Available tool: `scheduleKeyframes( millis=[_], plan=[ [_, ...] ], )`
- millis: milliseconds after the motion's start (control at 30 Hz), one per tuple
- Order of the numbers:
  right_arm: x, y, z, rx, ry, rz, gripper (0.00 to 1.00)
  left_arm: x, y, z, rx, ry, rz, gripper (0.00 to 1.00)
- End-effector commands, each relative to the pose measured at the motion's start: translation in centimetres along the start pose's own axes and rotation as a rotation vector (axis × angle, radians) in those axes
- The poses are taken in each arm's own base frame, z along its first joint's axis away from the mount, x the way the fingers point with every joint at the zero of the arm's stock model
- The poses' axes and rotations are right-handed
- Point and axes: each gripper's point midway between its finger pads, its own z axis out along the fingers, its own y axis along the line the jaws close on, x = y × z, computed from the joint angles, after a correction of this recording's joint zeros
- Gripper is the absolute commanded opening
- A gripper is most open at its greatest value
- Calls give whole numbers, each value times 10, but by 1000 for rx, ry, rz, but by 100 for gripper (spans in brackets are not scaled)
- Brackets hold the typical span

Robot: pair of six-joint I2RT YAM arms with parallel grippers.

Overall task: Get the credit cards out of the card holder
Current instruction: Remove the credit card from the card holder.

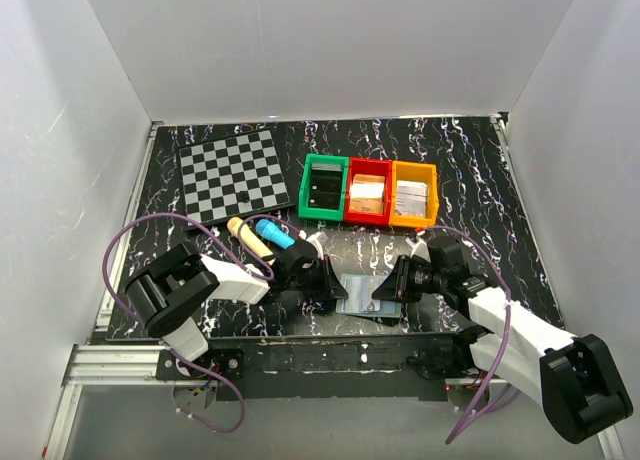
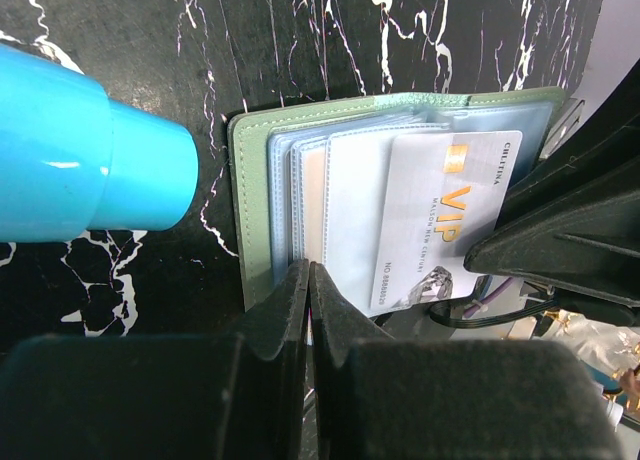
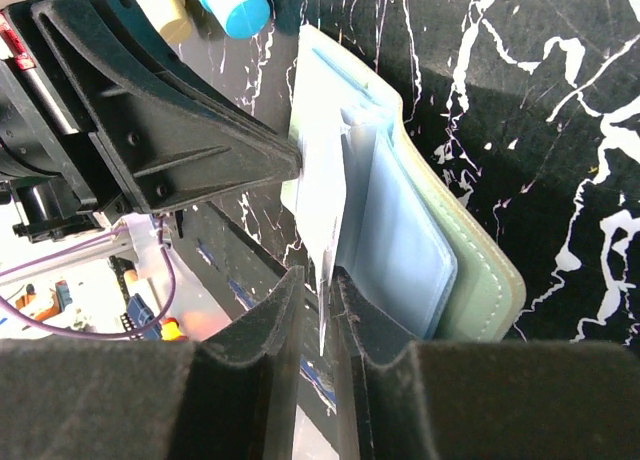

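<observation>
**Centre, near edge.** An open card holder (image 1: 362,294) lies flat on the dark marbled surface (image 1: 480,180), between the two tools.

**Left tool** (image 2: 308,272). It is nearly closed and pinches the holder's edge. Its tips rest on the holder's clear sleeves, just inside the green border.

**Right tool** (image 3: 320,273). It is nearly closed and pinches the thin edge of a pale credit card (image 2: 445,215) marked VIP. The card sticks partway out of the sleeves on the holder's right side. The two tools face each other across the holder, close together.

**Far left of the holder.** A blue tube (image 2: 90,160) lies beside a cream tube (image 1: 243,236).

**Farther back.** A checkered board (image 1: 235,175) lies at the left. To its right, three bins stand in a touching row: green bin (image 1: 322,215), red bin (image 1: 367,221) and orange bin (image 1: 412,223).
</observation>
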Motion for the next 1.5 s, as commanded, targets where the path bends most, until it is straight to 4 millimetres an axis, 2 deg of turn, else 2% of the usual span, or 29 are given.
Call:
scheduleKeyframes(
  millis=[0,867,1100,1200,1467],
  plan=[
    [-12,11,-4,-17,-33,-41,23,12,29,-2,-93,28,-10,0],
    [-13,11,-6,-23,-30,-35,19,11,29,-1,-96,28,-9,0],
    [-15,12,-8,-17,-31,-40,9,11,30,-1,-98,28,-7,0],
    [-16,13,-11,-10,-37,-41,1,11,29,-1,-97,27,-7,0],
    [-14,9,-16,8,-42,-32,1,11,29,-3,-92,24,-10,0]
  ],
)
